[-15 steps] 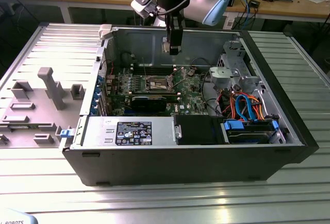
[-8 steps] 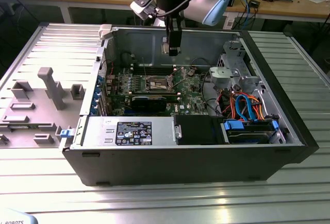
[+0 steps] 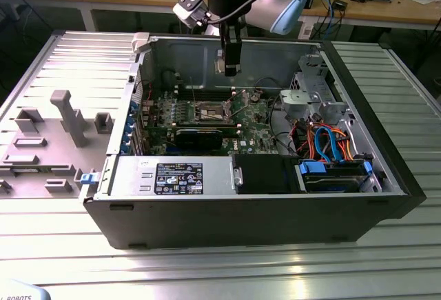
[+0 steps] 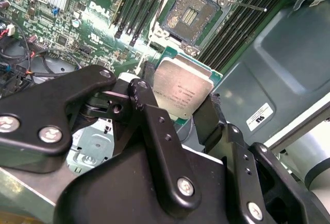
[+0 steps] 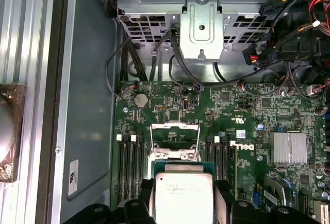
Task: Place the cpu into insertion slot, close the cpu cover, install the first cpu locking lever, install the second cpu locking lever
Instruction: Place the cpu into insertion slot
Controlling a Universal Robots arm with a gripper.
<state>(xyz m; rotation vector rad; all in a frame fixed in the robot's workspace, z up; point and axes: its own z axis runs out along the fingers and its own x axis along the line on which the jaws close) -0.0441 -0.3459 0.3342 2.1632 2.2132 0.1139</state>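
Observation:
My gripper (image 3: 231,65) hangs inside the open computer case, above the green motherboard (image 3: 251,117). In both wrist views it is shut on the cpu (image 4: 183,92), a flat square chip with a dull silver top (image 5: 184,195), held by its edges between the two black fingers (image 4: 149,103). The insertion slot (image 4: 190,15) lies open below and ahead of the chip, its dark centre bare. In the exterior view the slot (image 3: 211,112) is below the gripper. The cpu cover (image 5: 174,141), a silver frame, stands raised at the slot's edge. A thin locking lever (image 4: 247,5) sticks out beside the slot.
Black memory slots (image 5: 131,157) flank the socket. A finned heatsink (image 5: 290,147) and a metal drive bracket (image 5: 202,23) are nearby. Orange and blue cables (image 3: 331,141) fill the case's right side. A grey fixture plate (image 3: 55,127) lies on the exterior view's left.

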